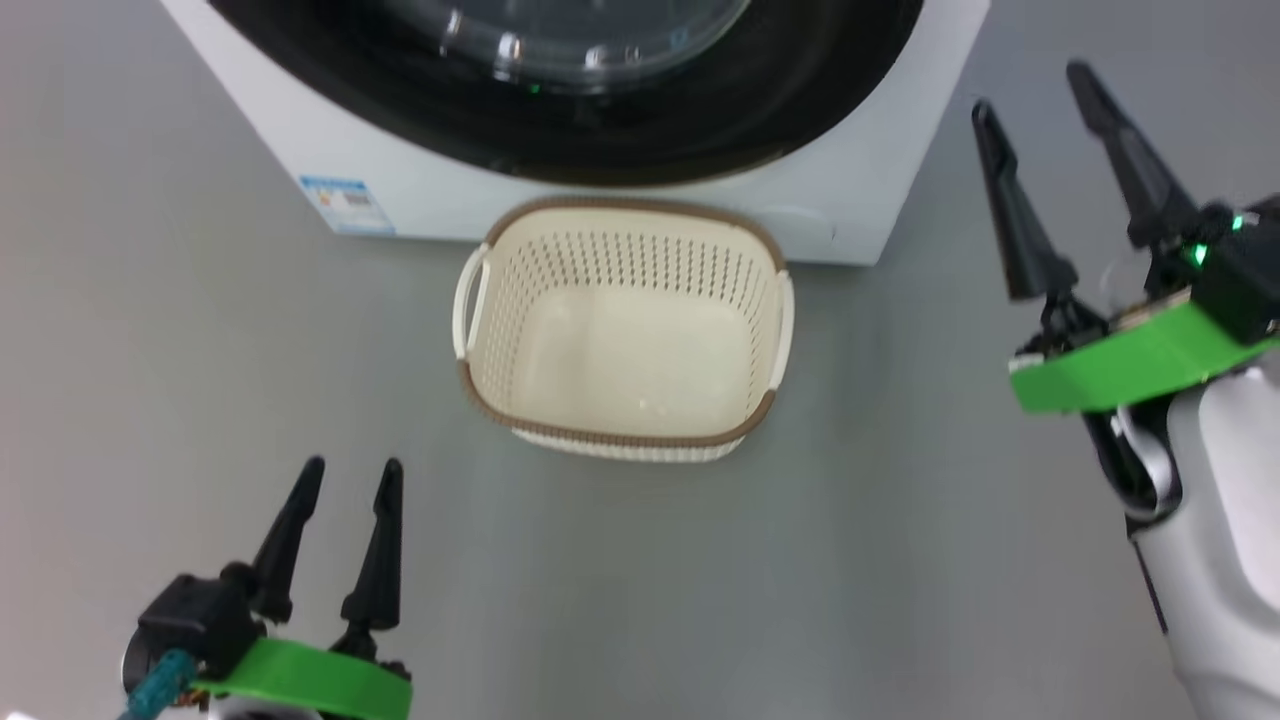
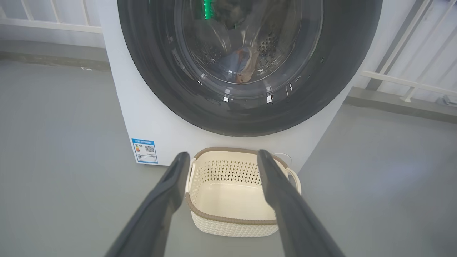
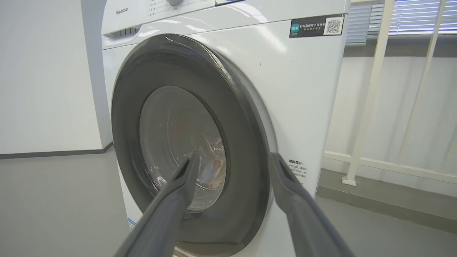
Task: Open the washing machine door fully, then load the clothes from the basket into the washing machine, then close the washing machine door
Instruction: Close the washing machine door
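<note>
1. The left gripper sits low at the robot's left, its two long dark fingers pointing up the head view towards the washing machine. They stand wide apart with nothing between them, and a green band wraps the wrist
2. The right gripper is raised at the robot's right on a pale forearm, fingers tilted up and slightly leftward. Its jaws are likewise spread wide and hold nothing. In its own wrist view the fingers aim at the washing machine door
3. The basket stands upright on the smooth grey floor, just in front of the machine and between the two grippers. It is a rounded rectangle of cream plastic with perforated walls, a brown woven-look rim and a handle at each short end. Its long axis runs left to right, parallel to the machine's front, and its smooth bottom shows bare
4. The machine is a white, boxy front-loader with a blue label low on its front, towards the robot's left
5. The door is round, a wide glossy black rim around a bulging clear glass centre. It lies flat against the machine's front, facing the robot
6. The clothes show through the glass in the left wrist view, a small bundle of light blue and orange-brown fabric low in the perforated steel drum
</note>
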Controlling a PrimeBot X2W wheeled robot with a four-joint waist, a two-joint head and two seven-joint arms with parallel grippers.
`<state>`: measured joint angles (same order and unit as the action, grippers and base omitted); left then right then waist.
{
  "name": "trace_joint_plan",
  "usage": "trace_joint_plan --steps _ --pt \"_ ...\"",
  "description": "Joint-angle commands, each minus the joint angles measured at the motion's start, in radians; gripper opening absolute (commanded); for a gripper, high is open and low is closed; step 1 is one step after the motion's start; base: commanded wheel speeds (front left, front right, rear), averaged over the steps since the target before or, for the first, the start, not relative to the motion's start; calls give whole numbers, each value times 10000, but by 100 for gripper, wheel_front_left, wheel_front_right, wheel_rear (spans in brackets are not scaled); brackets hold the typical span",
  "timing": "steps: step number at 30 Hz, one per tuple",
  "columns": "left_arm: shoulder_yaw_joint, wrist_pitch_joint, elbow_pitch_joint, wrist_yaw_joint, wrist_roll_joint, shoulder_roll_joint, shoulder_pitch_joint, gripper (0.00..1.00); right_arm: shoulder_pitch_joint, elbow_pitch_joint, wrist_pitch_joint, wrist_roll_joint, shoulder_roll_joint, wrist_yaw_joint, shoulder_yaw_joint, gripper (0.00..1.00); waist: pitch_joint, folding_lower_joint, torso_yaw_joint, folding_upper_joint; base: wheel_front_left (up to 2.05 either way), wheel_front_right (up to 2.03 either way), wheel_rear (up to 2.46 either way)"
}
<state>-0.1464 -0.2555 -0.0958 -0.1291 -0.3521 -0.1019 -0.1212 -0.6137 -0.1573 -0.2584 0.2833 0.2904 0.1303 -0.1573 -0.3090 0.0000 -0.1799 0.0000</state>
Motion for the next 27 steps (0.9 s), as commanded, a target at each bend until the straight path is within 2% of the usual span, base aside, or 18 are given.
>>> trace_joint_plan --steps 1,14,27 --pt "526 -63 57 -15 -66 -95 289 100 689 480 -34 -73 35 4 -237 100 1351 0 668 0 0 0 0" --pt "1120 -63 -332 -15 -39 -18 1389 100 3351 1318 -34 -126 265 4 -10 100 3043 0 1169 0 0 0 0" --pt "1206 -63 -275 -15 -203 -35 1655 100 5209 2149 -34 -265 -489 4 1130 100 3347 0 1665 0 0 0 0"
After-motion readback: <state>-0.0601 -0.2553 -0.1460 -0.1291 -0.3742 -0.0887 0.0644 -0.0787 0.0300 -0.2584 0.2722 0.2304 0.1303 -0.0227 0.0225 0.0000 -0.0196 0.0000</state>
